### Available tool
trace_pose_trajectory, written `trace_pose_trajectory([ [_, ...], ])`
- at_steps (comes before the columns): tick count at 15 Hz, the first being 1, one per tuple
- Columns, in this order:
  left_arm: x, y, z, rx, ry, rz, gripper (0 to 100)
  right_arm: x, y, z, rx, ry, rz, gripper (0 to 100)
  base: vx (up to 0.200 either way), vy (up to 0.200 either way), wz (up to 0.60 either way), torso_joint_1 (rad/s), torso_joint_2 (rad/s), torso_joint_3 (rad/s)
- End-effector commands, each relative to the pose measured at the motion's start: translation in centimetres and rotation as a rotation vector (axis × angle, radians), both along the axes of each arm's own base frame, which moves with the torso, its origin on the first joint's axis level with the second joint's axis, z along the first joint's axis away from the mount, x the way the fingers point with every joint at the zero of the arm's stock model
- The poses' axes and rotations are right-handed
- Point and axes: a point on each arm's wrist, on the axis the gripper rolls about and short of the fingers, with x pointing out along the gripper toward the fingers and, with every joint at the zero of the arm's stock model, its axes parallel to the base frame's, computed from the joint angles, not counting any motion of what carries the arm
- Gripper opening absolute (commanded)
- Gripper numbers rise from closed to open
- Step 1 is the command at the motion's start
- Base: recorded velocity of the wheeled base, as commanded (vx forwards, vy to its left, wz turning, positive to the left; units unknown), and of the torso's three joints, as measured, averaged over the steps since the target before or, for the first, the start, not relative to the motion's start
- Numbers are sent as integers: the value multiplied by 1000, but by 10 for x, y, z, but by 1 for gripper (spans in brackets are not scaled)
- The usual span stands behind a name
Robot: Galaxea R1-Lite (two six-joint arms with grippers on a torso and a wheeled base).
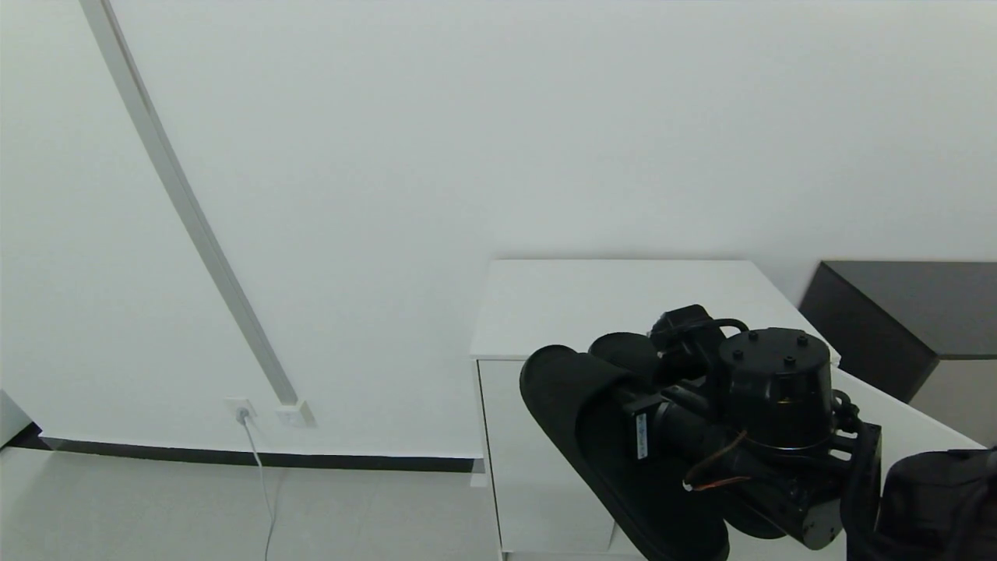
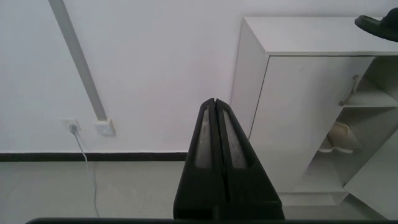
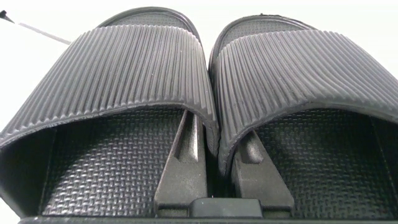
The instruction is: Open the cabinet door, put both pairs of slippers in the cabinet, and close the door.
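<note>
Right fingers (image 3: 183,168) clamp black slippers (image 3: 143,68) (both together); left fingers (image 2: 208,143) pressed together.

The slippers (image 3: 143,68) were black, with thin ridges across the straps and a bumpy diamond pattern on the soles inside. The cabinet (image 1: 615,300) was plain white, and so was the wall (image 1: 467,117). A black strip (image 1: 234,456) ran along the bottom of the wall, above a light grey floor (image 1: 156,506). The pair (image 2: 341,138) in the cabinet was cream. The left gripper (image 2: 215,102) was black with grey pads (image 2: 202,146).
</note>
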Motion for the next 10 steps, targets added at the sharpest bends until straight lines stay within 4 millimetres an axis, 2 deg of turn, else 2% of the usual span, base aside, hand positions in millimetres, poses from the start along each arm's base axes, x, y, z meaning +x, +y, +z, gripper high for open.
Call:
trace_pose_trajectory([
  [1, 0, 0, 0, 0, 0, 0, 0, 0, 1, -2, -4, 3, -1, 0, 0, -200, 0, 7, 2, 2],
  [10, 0, 0, 0, 0, 0, -1, 0, 0, -1, -4, -7, 6, -2, 0, 0, -200, 0, 5, 2, 4],
])
